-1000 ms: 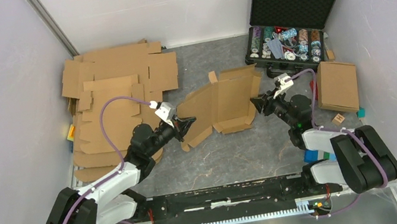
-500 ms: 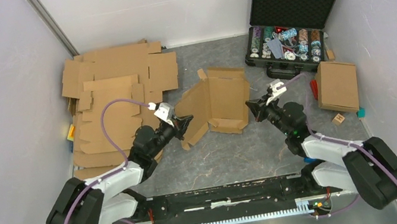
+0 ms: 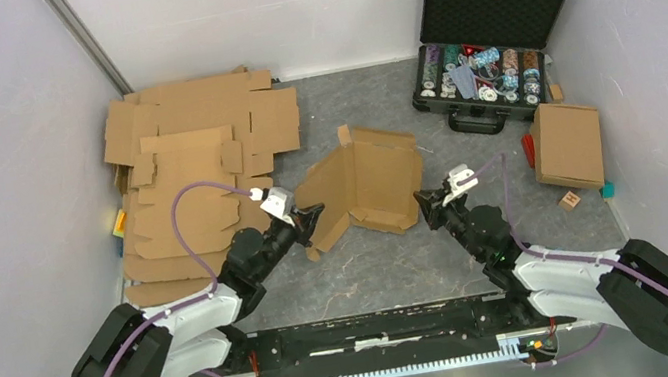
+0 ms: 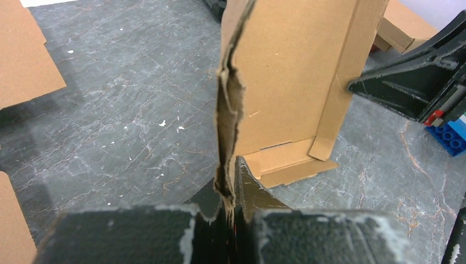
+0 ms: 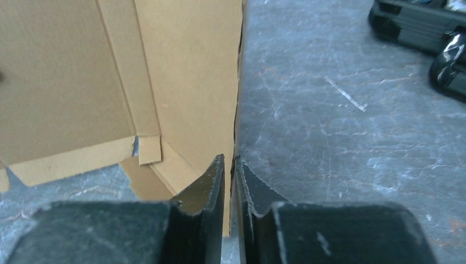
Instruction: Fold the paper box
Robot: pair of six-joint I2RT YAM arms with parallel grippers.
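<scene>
box (image 3: 370, 175): cardboard, half-open, standing mid tabletop (image 3: 373, 268) between both arms
left tool (image 3: 310, 216): pinched tight on the left flap's edge
right tool (image 3: 423, 205): narrow, gripping the right wall's edge

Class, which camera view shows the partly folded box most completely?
The top external view: the whole partly folded box shows, held by the left gripper and right gripper. The left wrist view shows only part of it, with a flap edge clamped in its jaws; the right wrist view, another part, with one wall edge in its jaws.
</scene>
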